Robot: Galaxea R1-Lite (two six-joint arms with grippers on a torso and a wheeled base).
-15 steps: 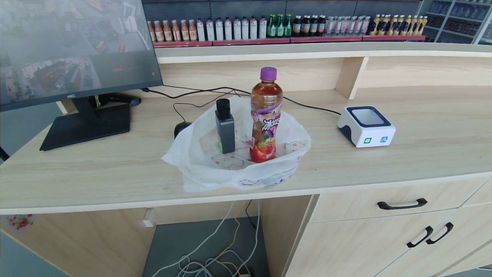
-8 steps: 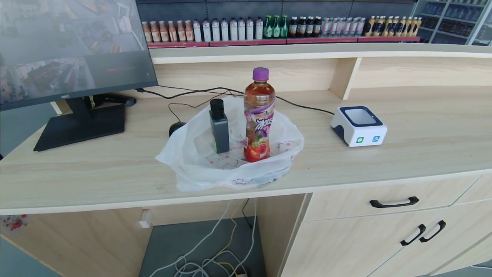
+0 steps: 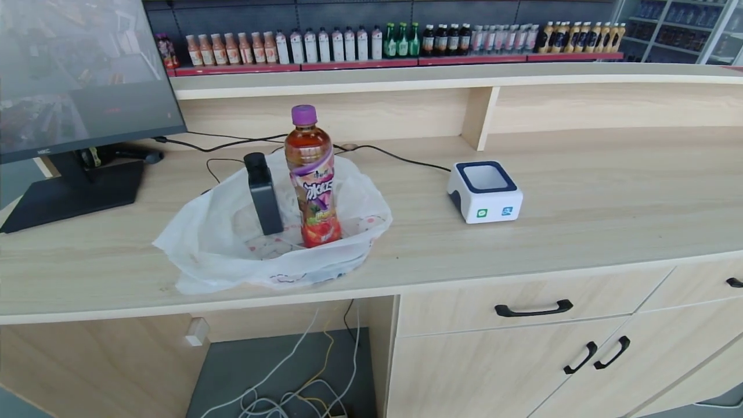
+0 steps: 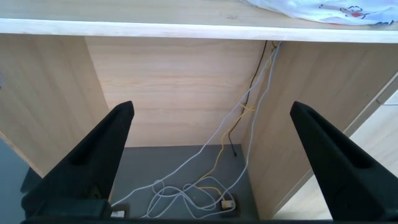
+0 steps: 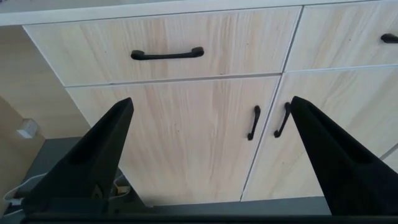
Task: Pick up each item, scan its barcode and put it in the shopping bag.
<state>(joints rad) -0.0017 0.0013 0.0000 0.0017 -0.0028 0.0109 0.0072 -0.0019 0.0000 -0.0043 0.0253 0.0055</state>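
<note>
Head view: white plastic shopping bag (image 3: pixel 220 261) lies open and slumped on the light wood tabletop (image 3: pixel 580 197), near the front edge. Two items stand upright inside it. One is a tea bottle (image 3: pixel 312 186) with a purple cap and reddish drink. Just beside it, at its 9 o'clock, is a dark grey flask-shaped bottle (image 3: pixel 264 197) with a black cap; cannot tell whether the two touch. Barcode scanner (image 3: pixel 484 191), a white box with a dark blue rim round its window, sits on the tabletop at the bag's 3 o'clock, apart from it. Monitor (image 3: pixel 75 75) on a black stand at the bag's 10 o'clock. Black cables (image 3: pixel 371 150) trail across the tabletop at the bag's 12 o'clock, and a shelf of drink bottles (image 3: pixel 406 40) lines the back wall farther off the same way. Left wrist view: left gripper (image 4: pixel 211 107) hangs above tabletop level, facing the open bay under the counter, where loose white and yellow wires (image 4: pixel 205 186) lie on the floor. Its fingers (image 4: pixel 93 162) are spread wide with nothing between them. Right wrist view: right gripper (image 5: pixel 211 101) faces a drawer front (image 5: pixel 205 37) and cabinet doors (image 5: pixel 186 137) with black handles, its fingers (image 5: pixel 93 162) likewise spread wide and empty.
</note>
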